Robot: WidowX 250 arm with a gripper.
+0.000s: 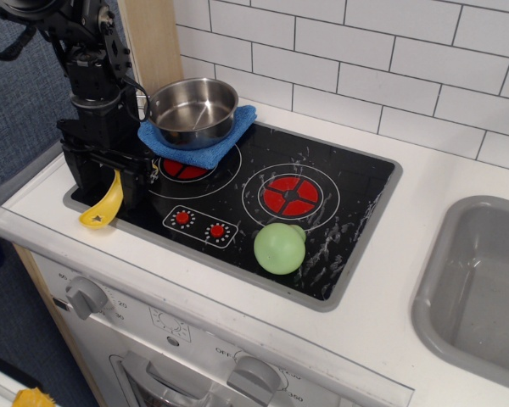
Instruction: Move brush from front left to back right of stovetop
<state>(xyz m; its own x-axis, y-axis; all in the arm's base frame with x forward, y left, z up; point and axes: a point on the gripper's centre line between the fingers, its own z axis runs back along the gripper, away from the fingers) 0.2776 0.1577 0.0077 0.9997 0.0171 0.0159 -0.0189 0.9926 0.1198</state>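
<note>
The yellow brush (pixel 102 208) lies at the front left of the black stovetop (pixel 339 212). Only its flat handle end shows; the bristle head is hidden behind my gripper. My gripper (pixel 110 182) is lowered onto the stovetop's front left corner. Its dark fingers (pixel 134 182) stand on either side of the brush handle. The fingers are close to the handle, but I cannot tell whether they press on it.
A steel pot (pixel 193 108) sits on a blue cloth (pixel 195 148) over the back left burner. A green ball (pixel 280 248) lies at the stovetop's front right. A grey sink (pixel 479 288) is to the right. A tiled wall runs behind.
</note>
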